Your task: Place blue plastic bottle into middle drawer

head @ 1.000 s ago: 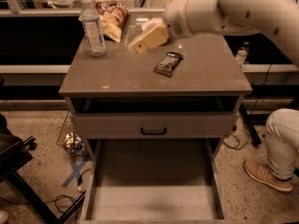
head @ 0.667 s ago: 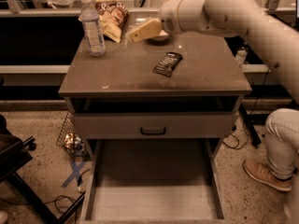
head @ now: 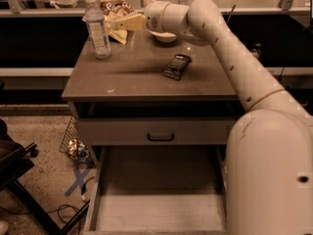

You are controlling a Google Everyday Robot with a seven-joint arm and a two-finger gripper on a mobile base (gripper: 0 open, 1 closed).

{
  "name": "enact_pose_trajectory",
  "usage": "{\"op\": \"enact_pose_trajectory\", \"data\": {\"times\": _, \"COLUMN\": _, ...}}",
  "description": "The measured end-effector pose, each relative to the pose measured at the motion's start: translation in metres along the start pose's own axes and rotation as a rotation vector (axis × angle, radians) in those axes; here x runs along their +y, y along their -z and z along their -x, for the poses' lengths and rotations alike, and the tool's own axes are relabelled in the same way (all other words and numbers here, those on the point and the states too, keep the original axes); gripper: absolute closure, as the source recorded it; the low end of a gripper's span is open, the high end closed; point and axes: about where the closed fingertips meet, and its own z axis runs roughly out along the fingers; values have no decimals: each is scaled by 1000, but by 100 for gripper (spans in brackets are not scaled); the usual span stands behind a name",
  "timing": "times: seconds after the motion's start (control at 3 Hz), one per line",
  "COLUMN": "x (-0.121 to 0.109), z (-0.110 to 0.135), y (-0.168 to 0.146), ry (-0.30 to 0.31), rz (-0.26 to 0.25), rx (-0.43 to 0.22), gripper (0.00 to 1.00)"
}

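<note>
The blue plastic bottle (head: pixel 97 27), clear with a white cap and a pale label, stands upright at the back left of the cabinet top (head: pixel 142 77). My gripper (head: pixel 120 23) reaches in from the right, just right of the bottle at label height and very close to it. It holds nothing that I can see. The middle drawer (head: pixel 159 212) is pulled out wide at the bottom of the view, with a pale floor and nothing in it.
A crinkled chip bag (head: pixel 113 6) lies behind the gripper. A white bowl (head: pixel 165 37) sits under my arm and a dark flat packet (head: pixel 177 66) lies mid-top. A closed drawer with a black handle (head: pixel 160 137) is above the open one. Wire basket (head: pixel 73 143) on the floor at left.
My gripper has swung left across the cabinet top, from near the middle to right beside the bottle. The bottle and the other objects have not moved.
</note>
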Motion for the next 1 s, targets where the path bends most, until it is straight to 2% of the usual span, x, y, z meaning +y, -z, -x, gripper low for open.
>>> {"op": "enact_pose_trajectory", "data": {"times": 0.33, "x": 20, "z": 19, "y": -37, "ry": 8, "rz": 84, "rx": -102, "gripper": 0}}
{"op": "enact_pose_trajectory", "data": {"times": 0.67, "x": 34, "z": 31, "y": -51, "ry": 66, "rz": 56, "rx": -53, "gripper": 0}}
{"op": "enact_pose_trajectory", "data": {"times": 1.0, "x": 56, "z": 24, "y": -72, "ry": 113, "rz": 25, "rx": 52, "gripper": 0}}
